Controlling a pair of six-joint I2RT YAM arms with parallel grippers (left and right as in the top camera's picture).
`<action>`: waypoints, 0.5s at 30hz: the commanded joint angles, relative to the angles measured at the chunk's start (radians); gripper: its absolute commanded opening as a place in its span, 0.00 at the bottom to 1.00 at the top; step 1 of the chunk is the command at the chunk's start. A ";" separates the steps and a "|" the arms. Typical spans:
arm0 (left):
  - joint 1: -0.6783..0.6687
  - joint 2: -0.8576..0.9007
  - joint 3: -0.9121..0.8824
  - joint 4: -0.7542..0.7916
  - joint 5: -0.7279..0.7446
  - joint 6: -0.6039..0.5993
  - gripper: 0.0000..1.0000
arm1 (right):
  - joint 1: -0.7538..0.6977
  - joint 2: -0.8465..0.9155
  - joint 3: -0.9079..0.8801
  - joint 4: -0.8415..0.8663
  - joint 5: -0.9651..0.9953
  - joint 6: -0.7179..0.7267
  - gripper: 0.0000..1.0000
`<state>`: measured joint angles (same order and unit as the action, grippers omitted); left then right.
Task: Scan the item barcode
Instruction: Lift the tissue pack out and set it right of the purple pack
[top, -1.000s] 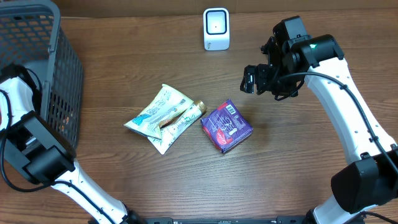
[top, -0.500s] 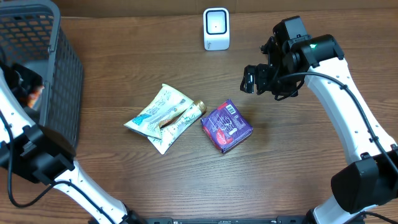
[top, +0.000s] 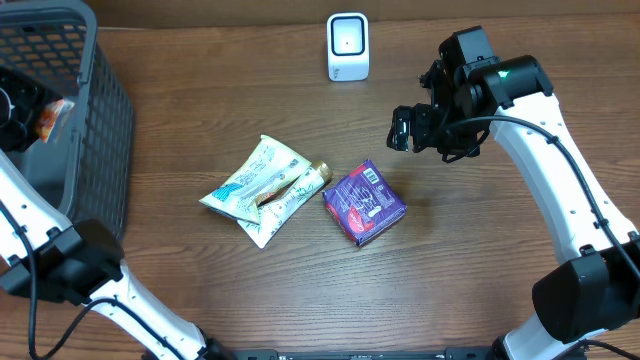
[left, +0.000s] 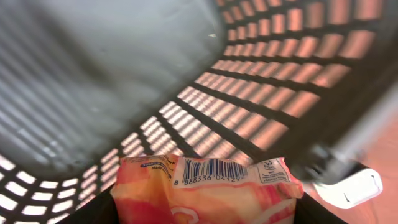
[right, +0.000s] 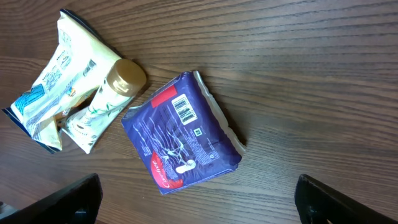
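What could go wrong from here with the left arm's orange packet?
1. The orange plastic packet hangs above the floor of the dark mesh basket; if the grip slips, it drops in.
2. Carried toward the white scanner, it could snag the basket's wall or rim.

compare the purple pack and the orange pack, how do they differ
The purple pack lies loose on the table; the orange pack is gripped by the left gripper over the basket. The purple pack's barcode is a small white patch on its face; the orange pack's runs along its top edge. Both show a barcode.
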<state>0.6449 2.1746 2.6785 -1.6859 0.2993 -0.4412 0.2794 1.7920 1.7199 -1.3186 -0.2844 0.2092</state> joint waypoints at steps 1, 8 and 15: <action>-0.023 -0.098 0.023 -0.003 0.095 0.019 0.57 | 0.003 -0.006 -0.001 0.005 -0.005 0.000 1.00; -0.114 -0.203 0.023 -0.002 0.101 0.020 0.59 | 0.003 -0.006 -0.001 0.004 -0.005 0.000 1.00; -0.366 -0.207 -0.011 -0.003 -0.019 0.089 0.57 | 0.003 -0.006 -0.001 -0.022 -0.005 0.000 1.00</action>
<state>0.4046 1.9762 2.6869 -1.6871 0.3660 -0.4007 0.2794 1.7920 1.7199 -1.3262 -0.2840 0.2089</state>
